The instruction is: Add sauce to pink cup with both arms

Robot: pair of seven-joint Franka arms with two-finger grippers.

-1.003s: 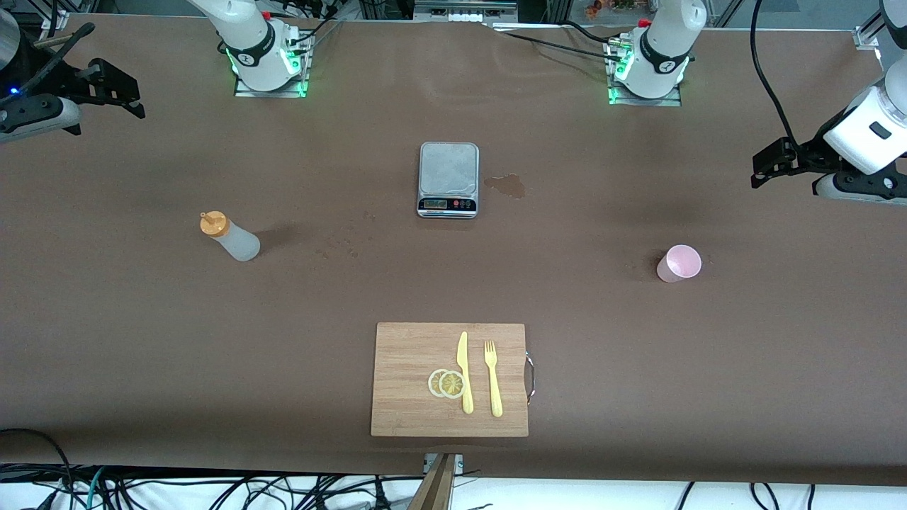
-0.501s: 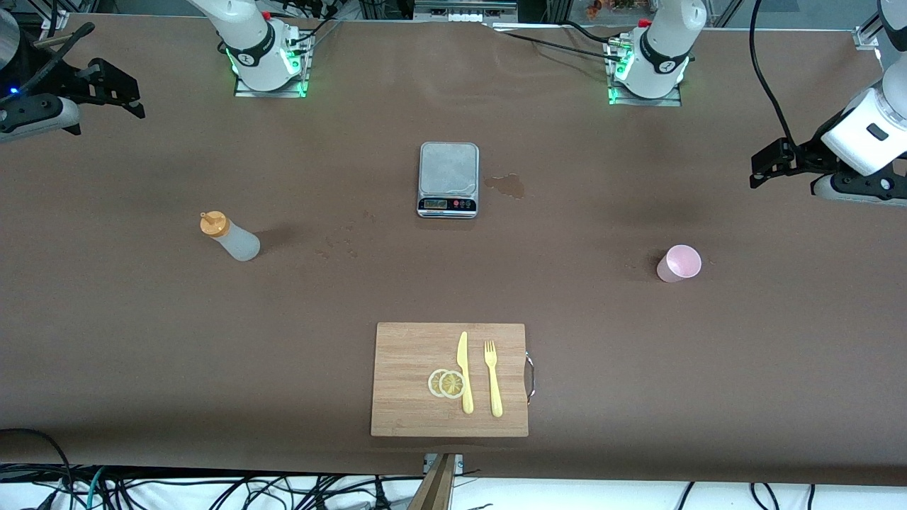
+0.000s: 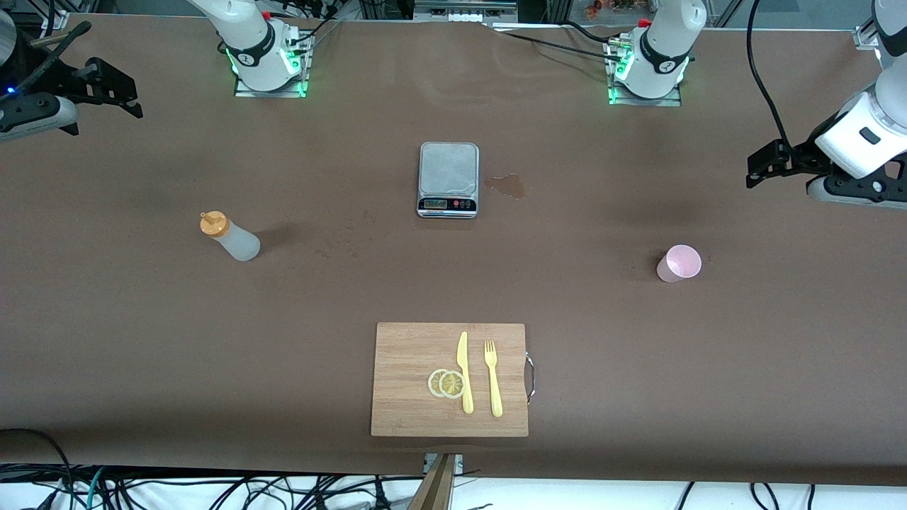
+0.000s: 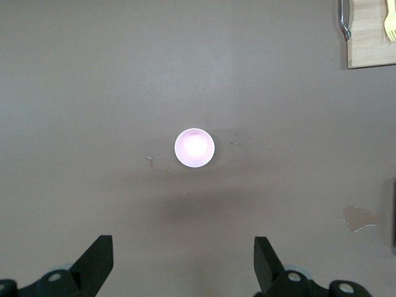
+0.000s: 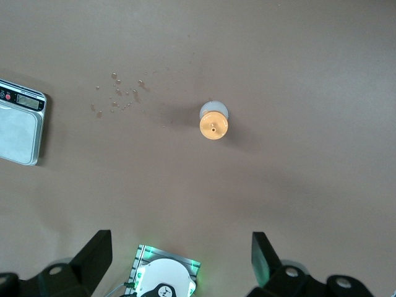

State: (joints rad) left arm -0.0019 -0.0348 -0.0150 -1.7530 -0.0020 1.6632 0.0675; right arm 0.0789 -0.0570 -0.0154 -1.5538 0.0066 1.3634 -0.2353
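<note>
Front view: sauce bottle [image 3: 230,237] upright toward the right arm's end, pink cup [image 3: 679,263] upright toward the left arm's end, well apart, each within its own arm's reach. Left gripper [image 4: 182,269] high over cup, spread wide, empty. Right gripper [image 5: 179,266] high above bottle, likewise wide, empty.

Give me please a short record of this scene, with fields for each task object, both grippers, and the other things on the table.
sauce bottle: upright on the table, toward the right arm's end, untouched
pink cup: upright toward the left arm's end, looks empty
left gripper: open, high over the table by the cup, holding nothing
right gripper: open, high over the table at the bottle's end, holding nothing
scale: mid-table, a stain beside it
cutting board: nearest the front camera, bearing knife, fork, two lemon slices
</note>
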